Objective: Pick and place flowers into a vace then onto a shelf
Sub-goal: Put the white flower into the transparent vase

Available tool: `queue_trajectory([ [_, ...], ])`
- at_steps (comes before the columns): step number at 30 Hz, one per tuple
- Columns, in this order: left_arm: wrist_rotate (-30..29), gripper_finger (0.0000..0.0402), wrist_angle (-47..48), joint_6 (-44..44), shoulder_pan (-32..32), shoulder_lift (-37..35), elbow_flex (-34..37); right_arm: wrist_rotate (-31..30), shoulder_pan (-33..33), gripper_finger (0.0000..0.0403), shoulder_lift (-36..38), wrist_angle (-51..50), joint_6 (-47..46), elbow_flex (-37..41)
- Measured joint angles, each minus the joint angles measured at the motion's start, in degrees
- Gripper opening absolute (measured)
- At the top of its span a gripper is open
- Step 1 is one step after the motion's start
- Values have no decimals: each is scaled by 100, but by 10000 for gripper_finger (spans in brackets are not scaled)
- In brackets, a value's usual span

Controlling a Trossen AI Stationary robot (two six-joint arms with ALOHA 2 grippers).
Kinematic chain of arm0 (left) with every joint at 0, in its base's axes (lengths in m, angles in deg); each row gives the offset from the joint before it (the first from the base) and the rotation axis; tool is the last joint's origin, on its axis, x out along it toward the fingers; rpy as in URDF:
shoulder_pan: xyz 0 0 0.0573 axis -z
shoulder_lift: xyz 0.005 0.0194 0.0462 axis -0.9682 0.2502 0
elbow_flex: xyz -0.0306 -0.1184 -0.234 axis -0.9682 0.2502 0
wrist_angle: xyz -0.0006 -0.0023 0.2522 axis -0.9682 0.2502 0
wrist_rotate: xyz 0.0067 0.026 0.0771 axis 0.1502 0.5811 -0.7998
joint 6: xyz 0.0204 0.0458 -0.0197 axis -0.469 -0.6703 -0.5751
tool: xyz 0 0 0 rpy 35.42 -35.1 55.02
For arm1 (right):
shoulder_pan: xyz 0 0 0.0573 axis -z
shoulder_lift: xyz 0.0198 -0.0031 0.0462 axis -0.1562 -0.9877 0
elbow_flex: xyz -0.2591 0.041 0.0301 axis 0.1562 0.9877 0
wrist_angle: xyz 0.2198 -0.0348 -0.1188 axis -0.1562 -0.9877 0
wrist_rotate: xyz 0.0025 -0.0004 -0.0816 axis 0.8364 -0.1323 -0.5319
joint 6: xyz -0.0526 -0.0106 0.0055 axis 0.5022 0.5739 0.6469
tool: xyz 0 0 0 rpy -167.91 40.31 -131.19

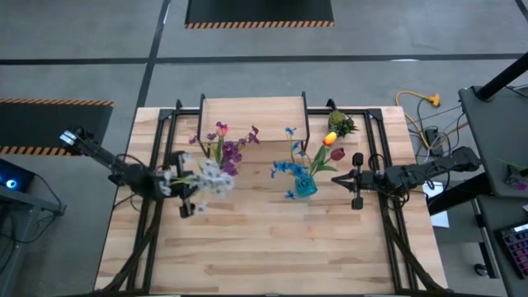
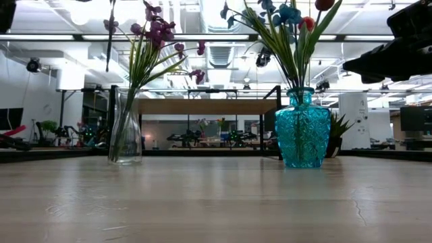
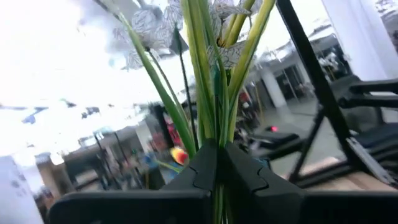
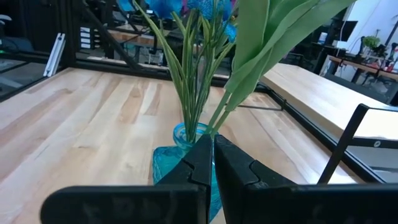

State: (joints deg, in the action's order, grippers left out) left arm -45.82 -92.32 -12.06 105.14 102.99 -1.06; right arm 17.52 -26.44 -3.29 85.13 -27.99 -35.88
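A two-armed robot works over a wooden table (image 1: 272, 247) scattered with artificial flowers. The left gripper (image 1: 188, 191) is clenched on a bunch of white flowers (image 1: 213, 177), their green stems (image 3: 211, 93) pinched between its dark fingers (image 3: 202, 171) and rising up and away past the wrist camera. From overhead, those blooms hang just to the near side of the clear glass vase (image 2: 125, 131), which already holds purple flowers (image 1: 227, 144) and stands left of centre. The coming move turns on that short gap: the clear vase's mouth appears to lie just to the far side of the held bunch, so the stems, whose long axis runs roughly upright in the grip, would likely need to be carried a little farther over and lowered bottom-first. The left arm is plainly the nearer one for that vase. The right gripper (image 1: 356, 188) hangs with its fingers pressed together just right of the turquoise vase (image 2: 302, 131), which carries blue flowers (image 1: 289, 167), an orange bloom (image 1: 330, 138) and a dark red one; it seems to hold nothing. The shelf (image 1: 254, 111) stands at the table's far edge behind both vases, its light top bare.
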Motion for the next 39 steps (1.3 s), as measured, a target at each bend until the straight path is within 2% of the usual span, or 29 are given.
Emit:
queue_trajectory([
  [5, 71, 0, -347, -208, -332, -393, 409, 2, 0, 8, 1, 3, -124, 0],
  [10, 346, 0, -1072, -355, -634, -428, 733, 2, 0, 8, 1, 5, -145, 0],
  [14, 398, 0, -1285, -361, -748, -432, 898, 4, 0, 8, 1, 7, -306, 0],
  [22, 665, 0, -1467, -252, -915, -361, 925, 5, -1, 8, 1, 7, -571, 0],
  [30, 663, 0, -1716, -192, -1218, -148, 910, 11, -1, 8, -4, 8, -619, 0],
  [39, 659, 0, -1759, 308, -1399, 105, 910, 10, -1, 8, -4, 9, -684, 0],
])
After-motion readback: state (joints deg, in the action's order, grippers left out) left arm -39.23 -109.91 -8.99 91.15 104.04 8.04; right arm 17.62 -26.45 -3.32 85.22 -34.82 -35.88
